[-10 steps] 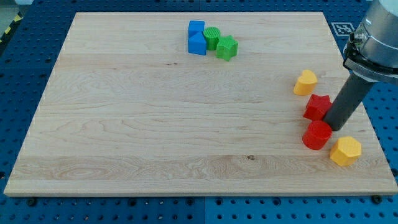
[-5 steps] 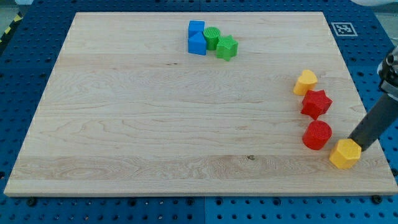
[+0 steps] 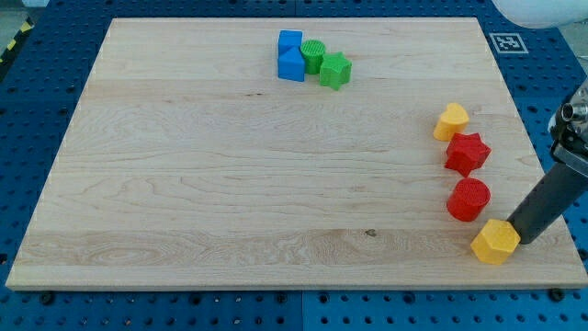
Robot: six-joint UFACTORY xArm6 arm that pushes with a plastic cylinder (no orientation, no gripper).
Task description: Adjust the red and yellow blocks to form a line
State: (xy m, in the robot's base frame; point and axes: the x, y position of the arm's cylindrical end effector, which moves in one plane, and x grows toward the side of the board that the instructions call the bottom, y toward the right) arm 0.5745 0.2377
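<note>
line axis: yellow heart block (image 3: 451, 121), red star block (image 3: 468, 154), red round block (image 3: 469, 199) run far-to-near at right side of board (image 3: 230, 184)
odd one out: yellow hex block (image 3: 496, 242), nearest, sits a bit right of that line
my tip (image 3: 515, 239): bare rod, holds nothing, touching hex's right side
hex from tip: just left, so a leftward nudge looks needed

This looks like a robotics lab bench: a pale wooden board (image 3: 230, 165) lies on a blue metal perforated base plate with a regular grid of holes (image 3: 37, 101), visible along every edge of the frame. A black-and-white square fiducial marker (image 3: 508, 42) sits at the upper right, a strip of yellow-and-black hazard tape (image 3: 11, 42) at the upper left, and a dark robot rod (image 3: 542, 207) enters from the right
</note>
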